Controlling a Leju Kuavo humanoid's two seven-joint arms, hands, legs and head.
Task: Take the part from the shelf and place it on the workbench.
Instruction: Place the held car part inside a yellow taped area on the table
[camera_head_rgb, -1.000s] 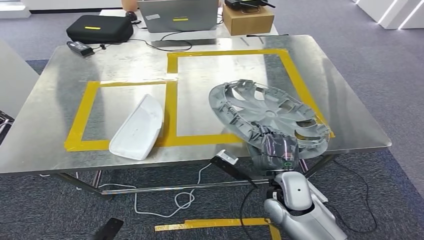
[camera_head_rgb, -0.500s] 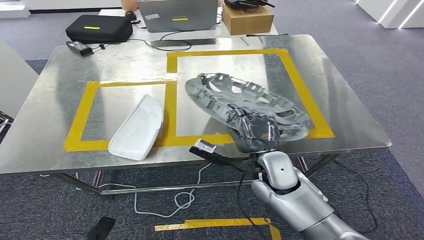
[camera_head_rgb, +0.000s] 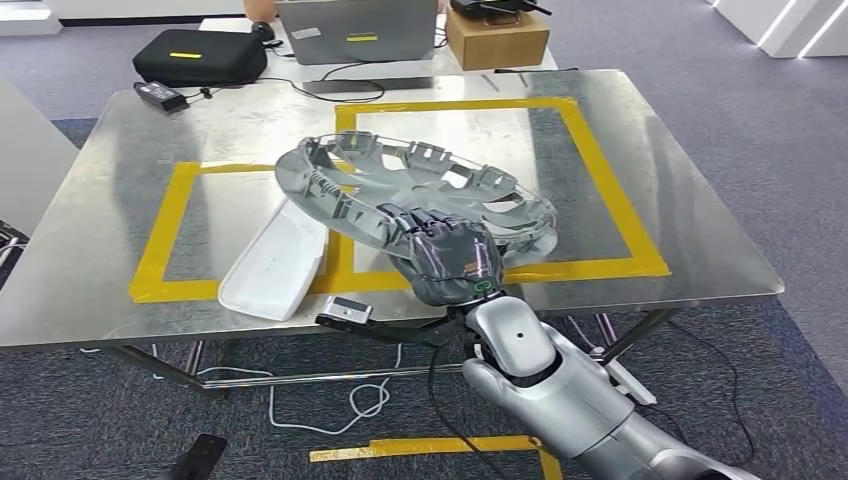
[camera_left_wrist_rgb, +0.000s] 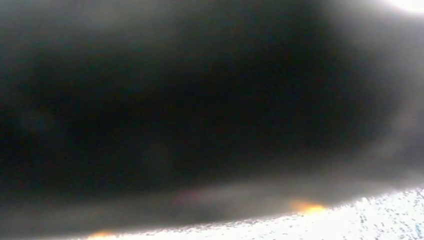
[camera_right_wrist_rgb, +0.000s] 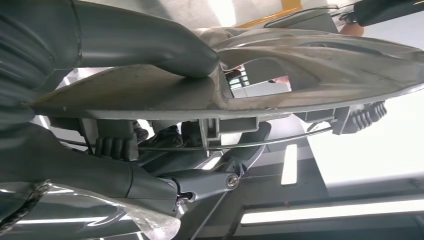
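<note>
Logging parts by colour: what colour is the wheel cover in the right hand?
Silver-grey wheel cover, clearest in the head view.

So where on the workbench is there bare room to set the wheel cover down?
The right yellow-taped rectangle is mostly bare beyond the wheel cover held by the right hand. The left rectangle is crowded near the white part.

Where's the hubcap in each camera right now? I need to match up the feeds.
Head view: the grey hubcap is mid-frame, tilted over the yellow tape on the metal workbench, gripped at its near rim by the right hand.
Right wrist view: hubcap runs across the frame, thumb pressed on it.
Left wrist view: dark blur, cannot tell.
Shared landmark: right hand.
</note>
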